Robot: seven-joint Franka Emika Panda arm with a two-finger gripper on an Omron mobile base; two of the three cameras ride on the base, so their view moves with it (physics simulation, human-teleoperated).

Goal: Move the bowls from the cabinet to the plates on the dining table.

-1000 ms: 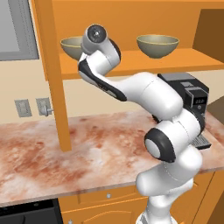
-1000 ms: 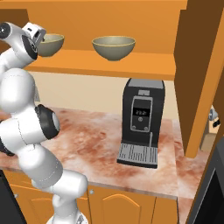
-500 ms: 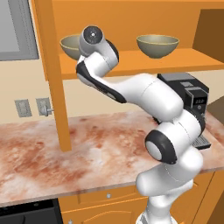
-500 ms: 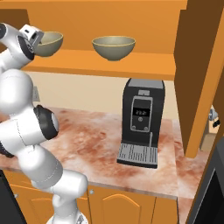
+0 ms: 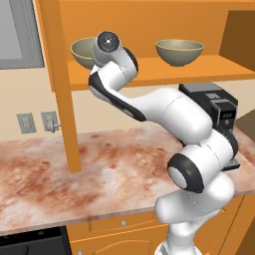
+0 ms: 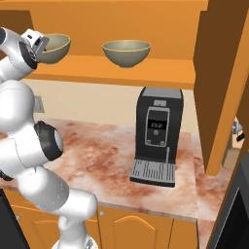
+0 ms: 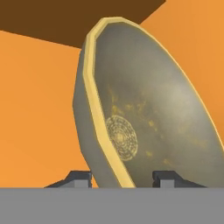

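two bowls sit on the orange shelf (image 5: 164, 72) of the open cabinet (image 6: 146, 29), above the stone counter (image 5: 74, 174). the left bowl (image 5: 82, 52) stands at the shelf's left end, close to the cabinet's upright side panel (image 5: 62, 89); the right bowl (image 5: 179, 51) stands well apart from it, nearer the middle of the shelf and above the coffee machine (image 6: 156, 136). both are round and deep, dull olive-bronze on the outside, with a paler yellowish rim.

in the hand view the left bowl's (image 7: 144, 113) look is plain: a thick pale-yellow lip, a greyish-olive inside mottled with yellow specks, and a small ring of fine concentric circles at the bottom of the well. the outer wall is a flat grey-olive. the view is rolled, so the bowl seems to stand on edge against the orange wood.

the gripper (image 7: 124, 178) is at the near edge of this left bowl. its two dark fingertips (image 7: 78, 178) stand one on each side of the rim, one outside the wall and one inside the well, the jaws drawn partway in around the lip. the tips sit right against the wall, though true contact is hard to confirm. from the right base view the hand (image 6: 36, 44) reaches to the bowl's (image 6: 54, 47) left side. the bowl rests on the shelf.

a pair of wall outlets (image 5: 37, 122) sit on the far wall to the left.
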